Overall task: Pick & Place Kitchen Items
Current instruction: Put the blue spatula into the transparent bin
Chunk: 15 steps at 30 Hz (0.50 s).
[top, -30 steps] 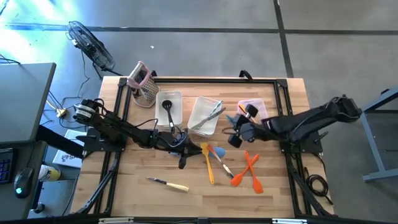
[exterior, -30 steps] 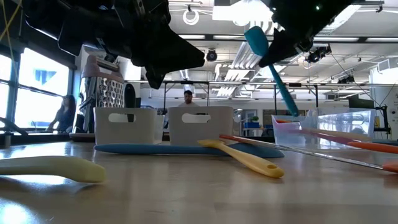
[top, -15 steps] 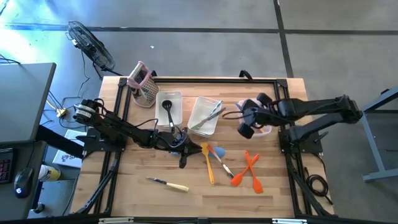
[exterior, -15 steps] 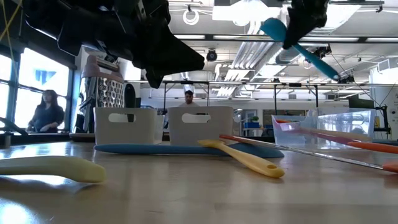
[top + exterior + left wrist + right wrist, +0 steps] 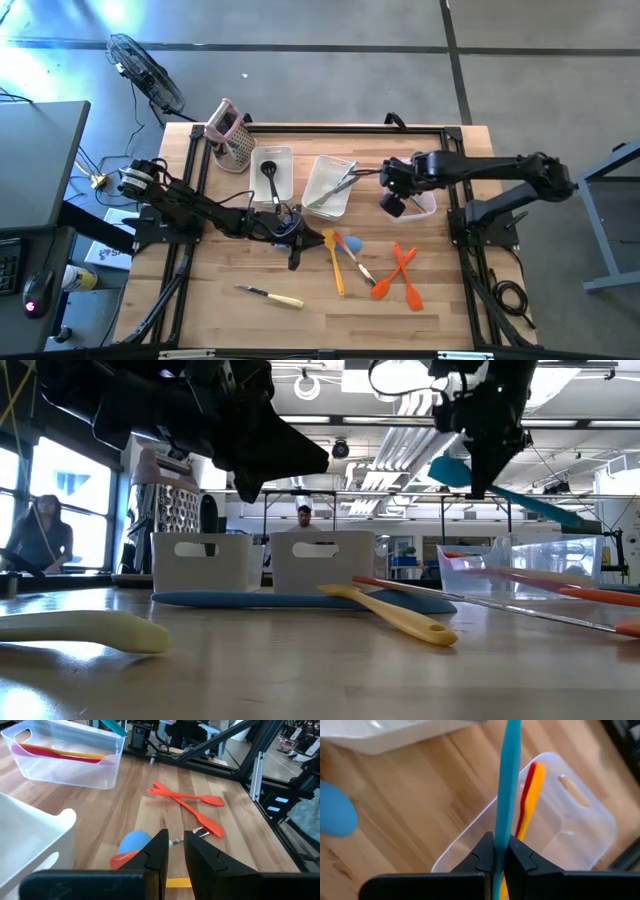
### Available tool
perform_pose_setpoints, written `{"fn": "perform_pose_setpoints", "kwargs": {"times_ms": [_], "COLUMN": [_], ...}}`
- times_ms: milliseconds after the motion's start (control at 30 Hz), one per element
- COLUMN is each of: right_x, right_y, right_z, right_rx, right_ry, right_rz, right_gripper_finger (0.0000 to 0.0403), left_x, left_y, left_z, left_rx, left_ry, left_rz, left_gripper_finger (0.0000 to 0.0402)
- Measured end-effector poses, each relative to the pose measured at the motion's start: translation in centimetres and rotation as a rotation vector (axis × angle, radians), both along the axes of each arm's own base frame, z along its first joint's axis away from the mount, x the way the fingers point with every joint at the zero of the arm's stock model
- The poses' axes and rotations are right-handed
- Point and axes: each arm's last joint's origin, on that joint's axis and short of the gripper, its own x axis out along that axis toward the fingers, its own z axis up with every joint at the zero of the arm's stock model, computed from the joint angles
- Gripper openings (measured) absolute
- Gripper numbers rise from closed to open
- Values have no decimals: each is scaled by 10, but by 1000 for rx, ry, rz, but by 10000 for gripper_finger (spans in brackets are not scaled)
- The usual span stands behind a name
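My right gripper (image 5: 482, 472) hangs over the clear right-hand bin (image 5: 428, 205), shut on a teal spatula (image 5: 530, 498). That bin holds a red and a yellow spatula (image 5: 530, 795). On the table lie a yellow spatula (image 5: 335, 265), a blue one (image 5: 350, 245), two orange ones (image 5: 402, 272) and a cream-handled knife (image 5: 272, 296). My left gripper (image 5: 176, 842) hovers above the table's middle, just left of the blue spatula. Its fingers are open by a narrow gap with nothing between them. My right gripper pinches the teal spatula's handle (image 5: 504, 827) between its two fingers, close to the head (image 5: 450, 470). The fingers slant steeply down and lie across the handle. The spatula is lifted clear and nearly level, its free handle end (image 5: 588, 516) a little lower, above the bin.
A white bin with a black ladle (image 5: 272, 172) and a white bin with metal tongs (image 5: 332, 185) stand at the far middle. A box grater (image 5: 232, 135) stands at the far left. The near left of the table has free wood.
My right gripper has swung toward the table's far edge and over the right-hand bin, tipping from nearly level to steeply downward. The teal spatula has turned with it, from steep with its head up to almost level. It stays clear of the table.
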Motion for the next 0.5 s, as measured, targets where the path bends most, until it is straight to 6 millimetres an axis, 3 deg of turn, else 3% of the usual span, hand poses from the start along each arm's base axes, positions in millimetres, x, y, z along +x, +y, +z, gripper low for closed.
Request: {"fn": "perform_pose_setpoints", "kwargs": {"times_ms": [167,500], "right_x": [3,14], "right_y": [-4,-7], "right_z": [-17,-31], "right_rx": [37,35], "right_ry": [32,60], "right_rz": [-42,-51], "right_gripper_finger": [9,9], "left_x": [0,-1], "left_y": [0,0], "left_z": [-1,-3], "left_rx": [-8,-4], "left_ry": [6,33], "left_rz": [-5,-7], "left_gripper_finger": [57,57]}}
